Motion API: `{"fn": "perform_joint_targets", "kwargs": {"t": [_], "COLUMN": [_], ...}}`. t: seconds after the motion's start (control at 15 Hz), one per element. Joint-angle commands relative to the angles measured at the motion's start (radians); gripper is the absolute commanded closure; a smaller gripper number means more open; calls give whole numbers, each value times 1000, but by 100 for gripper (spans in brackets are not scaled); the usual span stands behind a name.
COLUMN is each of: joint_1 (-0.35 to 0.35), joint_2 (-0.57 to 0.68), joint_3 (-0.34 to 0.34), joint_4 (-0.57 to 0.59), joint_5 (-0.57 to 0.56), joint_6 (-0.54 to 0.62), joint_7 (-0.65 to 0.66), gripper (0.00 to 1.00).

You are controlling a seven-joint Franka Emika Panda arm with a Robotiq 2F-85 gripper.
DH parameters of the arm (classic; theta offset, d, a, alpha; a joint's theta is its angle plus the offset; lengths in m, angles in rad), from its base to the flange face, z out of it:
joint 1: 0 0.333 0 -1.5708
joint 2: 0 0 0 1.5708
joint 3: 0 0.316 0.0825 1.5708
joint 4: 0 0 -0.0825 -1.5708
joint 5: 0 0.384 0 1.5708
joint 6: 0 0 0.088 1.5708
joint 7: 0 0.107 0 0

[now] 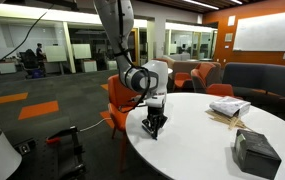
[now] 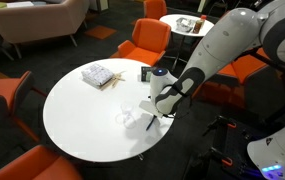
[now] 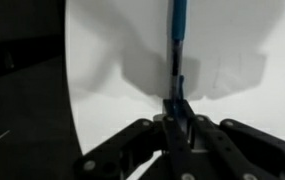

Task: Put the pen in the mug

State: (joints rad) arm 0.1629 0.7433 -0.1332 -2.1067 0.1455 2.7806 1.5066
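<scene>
In the wrist view my gripper (image 3: 178,108) is shut on a blue pen (image 3: 177,35), which sticks out ahead of the jaws over the white round table (image 3: 102,90). A pale, blurred shape that looks like a white mug (image 3: 207,68) lies just beyond the pen. In both exterior views the gripper (image 1: 154,128) (image 2: 153,121) hangs low over the table's edge. In an exterior view the white mug (image 2: 132,117) stands right beside the gripper, hard to make out against the table.
A black box (image 1: 254,150) (image 2: 147,73) and a patterned packet (image 1: 227,107) (image 2: 100,74) lie on the table (image 2: 82,110) away from the gripper. Orange chairs (image 2: 147,42) ring the table. A black cart (image 1: 67,150) stands on the floor.
</scene>
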Motion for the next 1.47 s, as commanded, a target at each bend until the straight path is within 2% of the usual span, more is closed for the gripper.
{"fn": "perform_joint_targets", "kwargs": {"t": [0.0, 0.53, 0.6, 0.73, 1.07, 1.13, 1.27, 1.4], "joint_1": [8, 63, 62, 50, 54, 54, 62, 64], "joint_2": [4, -108, -117, -127, -110, -105, -91, -74], "joint_3": [-5, -65, -65, -52, -38, -35, -40, -40], "joint_4": [3, -35, -36, -46, -79, -81, -77, -65], "joint_5": [28, -16, -22, -17, -4, -3, -4, -4], "joint_6": [-2, -22, -26, -26, -13, -10, -12, -20], "joint_7": [-50, -64, -74, -104, -147, -153, -153, -154], "gripper": [100, 100, 75, 66, 25, 21, 23, 33]}}
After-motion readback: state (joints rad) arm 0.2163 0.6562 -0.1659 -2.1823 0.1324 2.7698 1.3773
